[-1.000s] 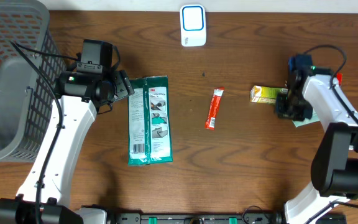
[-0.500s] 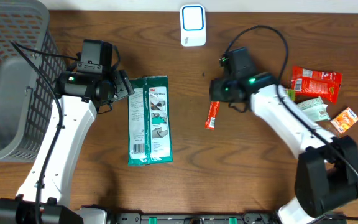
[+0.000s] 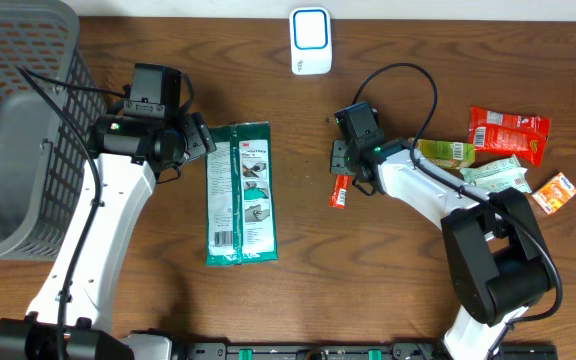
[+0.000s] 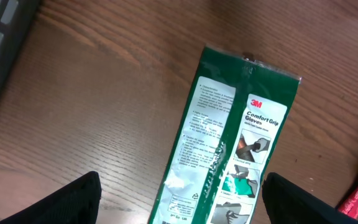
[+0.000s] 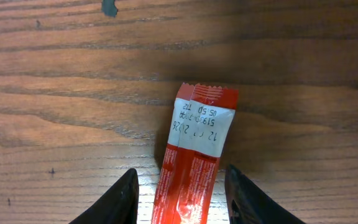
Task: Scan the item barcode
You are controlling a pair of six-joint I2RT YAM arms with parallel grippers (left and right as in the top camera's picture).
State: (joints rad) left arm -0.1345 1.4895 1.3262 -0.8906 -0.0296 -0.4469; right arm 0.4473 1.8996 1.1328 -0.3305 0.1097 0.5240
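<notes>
The red stick packet lies flat on the wooden table, right between the spread jaws of the right gripper. One finger stands on each long side, and a sliver of bare wood shows between each pad and the wrapper, so nothing is gripped yet. The white date-stamped end points away beyond the fingertips, and the packet sits at a slight slant to the jaws.

From where I stand, this looks like the pick-up before the scan. To do it well, I'd sink straight down until the tips nearly meet the wood, then close gently across the narrow width. The packet is thin and slippery, so a high pinch would likely skate over it or crumple it. Squaring the jaws to the slant first should stop it twisting.

The white and blue box, which I take for the scanner, sits well apart from this gripper, so the packet needs a firm hold for the carry.

The left gripper hangs wide open and empty above the green glove pack.
</notes>
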